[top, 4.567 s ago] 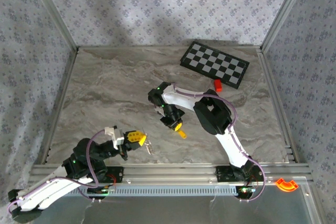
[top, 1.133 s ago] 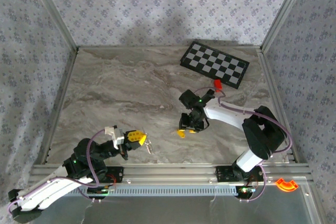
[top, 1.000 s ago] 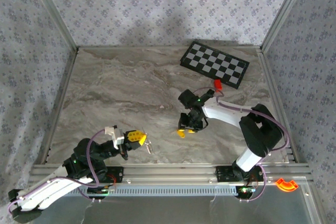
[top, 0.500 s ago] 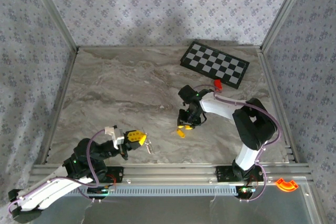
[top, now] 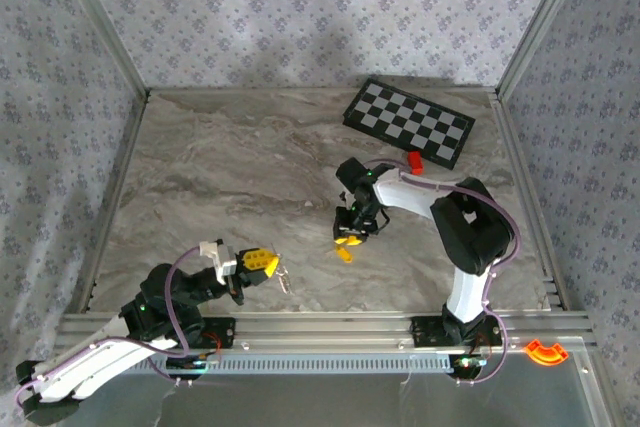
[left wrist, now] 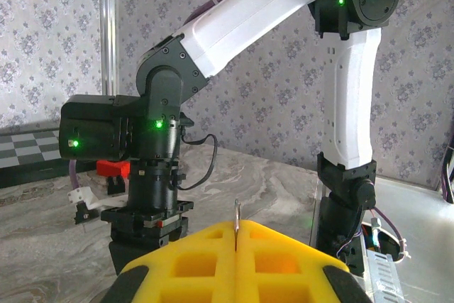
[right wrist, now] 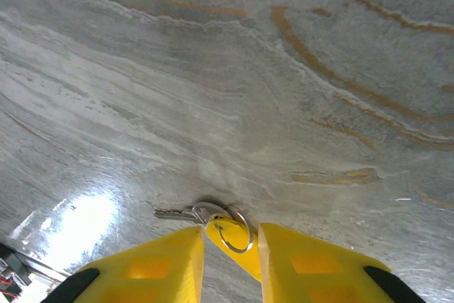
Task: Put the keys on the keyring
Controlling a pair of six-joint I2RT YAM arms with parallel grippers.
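My left gripper (top: 263, 263) (left wrist: 236, 238) is shut near the table's front left, pinching the keyring (left wrist: 236, 214), a thin metal loop seen edge-on between its yellow pads; the loop sticks out to the right (top: 285, 278). At mid-table my right gripper (top: 348, 238) (right wrist: 230, 246) points down with a narrow gap between its yellow fingers. A silvery key (right wrist: 177, 213) lies flat on the marble, joined to a small ring (right wrist: 240, 229) and a yellow tag (right wrist: 234, 243) (top: 345, 255). The tag lies in the gap, against the right finger and apart from the left one.
A checkerboard (top: 408, 124) lies at the back right with a small red block (top: 415, 161) (left wrist: 113, 168) in front of it. The right arm's wrist (left wrist: 159, 140) stands close ahead of my left gripper. Metal rails (top: 300, 327) and patterned walls enclose the table.
The right gripper has shifted slightly left over the key and tag, and its fingers have opened wider. The left gripper and its ring have not moved.
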